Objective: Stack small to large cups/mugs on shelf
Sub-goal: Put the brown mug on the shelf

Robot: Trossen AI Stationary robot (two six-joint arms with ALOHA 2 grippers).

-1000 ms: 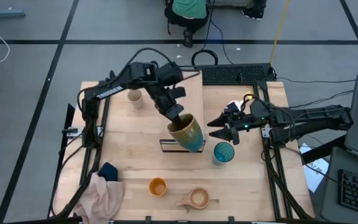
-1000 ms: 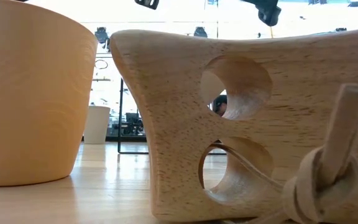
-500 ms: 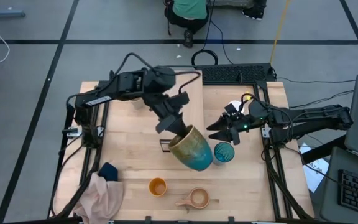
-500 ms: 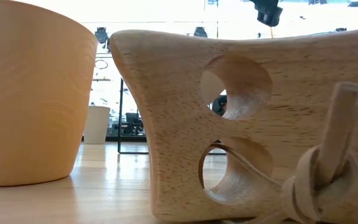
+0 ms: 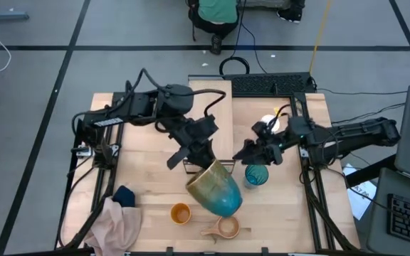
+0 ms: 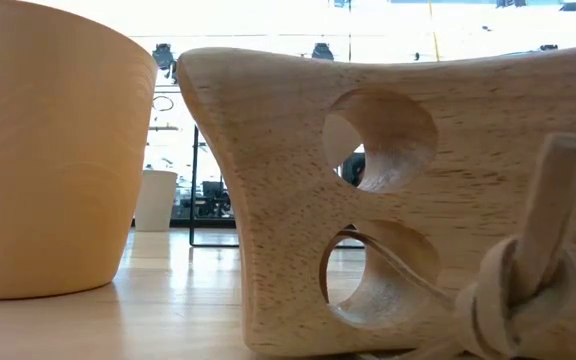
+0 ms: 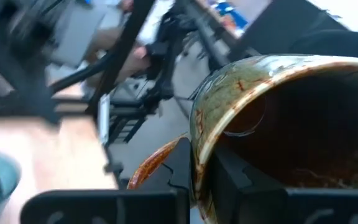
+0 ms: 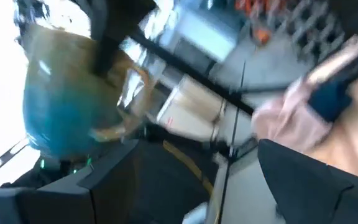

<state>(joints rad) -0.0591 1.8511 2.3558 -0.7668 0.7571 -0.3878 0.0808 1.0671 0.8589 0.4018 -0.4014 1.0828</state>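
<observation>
My left gripper [image 5: 203, 162] is shut on the big olive-and-teal mug [image 5: 216, 189], which hangs high over the table's near middle, above the orange cup [image 5: 181, 212] and the wooden handled cup [image 5: 223, 226]. The long light-wood shelf [image 5: 212, 107] lies behind it, partly under the arm. My right gripper [image 5: 244, 154] stands open just right of the shelf's near end, above the teal tumbler [image 5: 255, 174] and touching nothing. A white mug [image 5: 269, 122] stands behind the right arm. In the low view a small beige cup [image 6: 155, 200] stands far back. My left gripper grips the mug's rim [image 7: 197, 146], one finger [image 7: 232, 183] inside the mouth and one finger [image 7: 178, 180] outside on the wall, beside the brown handle [image 7: 149, 167]. The fingers come about level from the table's far left. The mug is lifted clear and tipped, its teal base toward the near right.
A pink cloth with a dark blue piece [image 5: 117, 219] lies at the near left corner. A person in green [image 5: 214, 11] sits beyond the far edge. Cables and a dark mat [image 5: 272, 84] lie at the far right. Bare wood shows at the left, near the arm's base.
My left gripper has carried the mug from over the shelf's near end toward the table's near edge and upward, rolling so that the mug has tipped further onto its side. My right gripper has turned at the wrist and shifted slightly, still open beside the tumbler.
</observation>
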